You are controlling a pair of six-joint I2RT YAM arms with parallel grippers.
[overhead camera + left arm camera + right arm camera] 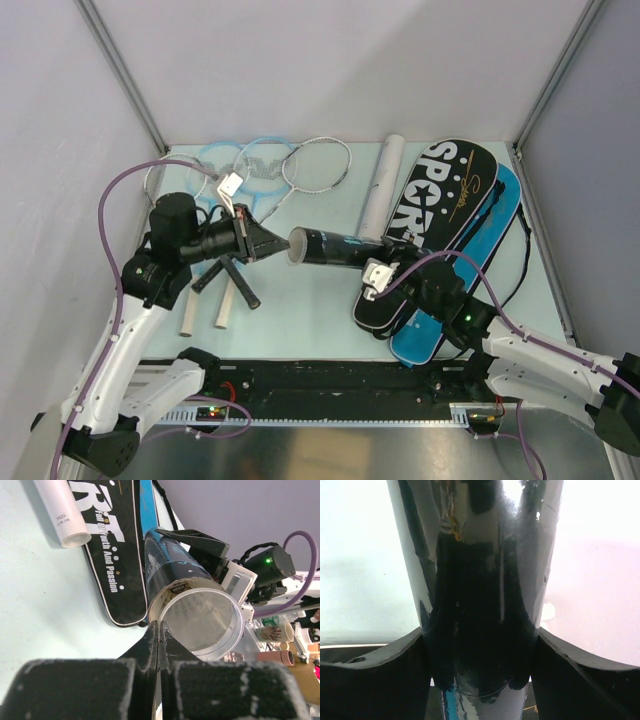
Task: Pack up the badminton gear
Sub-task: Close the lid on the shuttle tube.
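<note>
Left gripper (158, 630): fingers pressed flat together, nothing visible between them, tips at the rim of the translucent lid on the black tube (330, 247). Right gripper (481, 635): fingers clamped on both sides of the tube's far half, holding it level by the black "SPORT" bag (450, 200).

Both the left arm (112, 365) and the right arm (545, 352) are built of smooth white shell links joined by black cylindrical motor housings. A purple cable (108, 215) loops loosely along each arm, and a small white camera block (230, 185) is mounted at each wrist. The left gripper (159, 645) has matte black, wedge-shaped fingers (149, 647) whose broad bases are flecked with whitish scuffs. The right gripper (480, 650) is black too. A green light (268, 560) glows on the right arm's black wrist housing.
</note>
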